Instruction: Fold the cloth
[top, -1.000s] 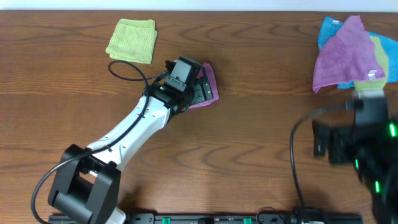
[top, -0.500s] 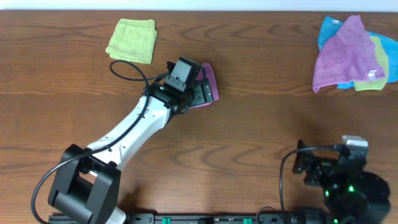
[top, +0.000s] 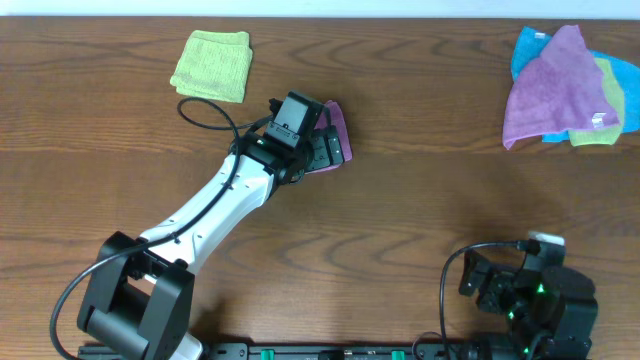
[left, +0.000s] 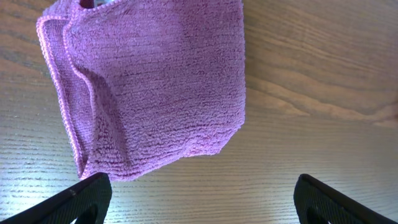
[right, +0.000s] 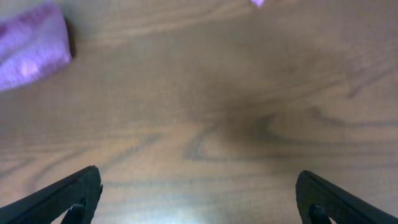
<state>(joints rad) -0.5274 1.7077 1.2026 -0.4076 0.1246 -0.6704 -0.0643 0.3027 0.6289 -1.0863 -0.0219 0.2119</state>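
Overhead view of a brown wooden table (top: 420, 200) with two robot arms. At the upper left lies one lime-green towel (top: 212, 65), folded into a neat square, with a black cable (top: 205, 115) looping just below it. The white left arm (top: 210, 215) rises from the lower left corner and slants up toward the upper middle of the frame. There its head covers most of the cloth (top: 338, 130), so only a pinkish-purple strip shows past its right side. In the left wrist view the cloth (left: 155, 87) fills the upper left and centre. It is one orchid microfiber towel folded into a compact, slightly uneven rectangle, with layers stacked, a stitched hem along its left side and a ribbed plush surface, lying flat on the wood. The left gripper (left: 200, 183) has its two black fingers spread wide at the bottom corners, apart from the cloth and holding nothing. The right arm (top: 530, 295) is tucked at the lower right. The right gripper (right: 198, 174) is also spread wide over bare wood and holds nothing; a blurred purple shape sits at the upper left of its view, but which towel it is cannot be told. At the upper right is one loose pile of three towels: a lavender towel (top: 550, 90) on top, a blue towel (top: 528, 45) and a yellow-green towel (top: 608, 90).
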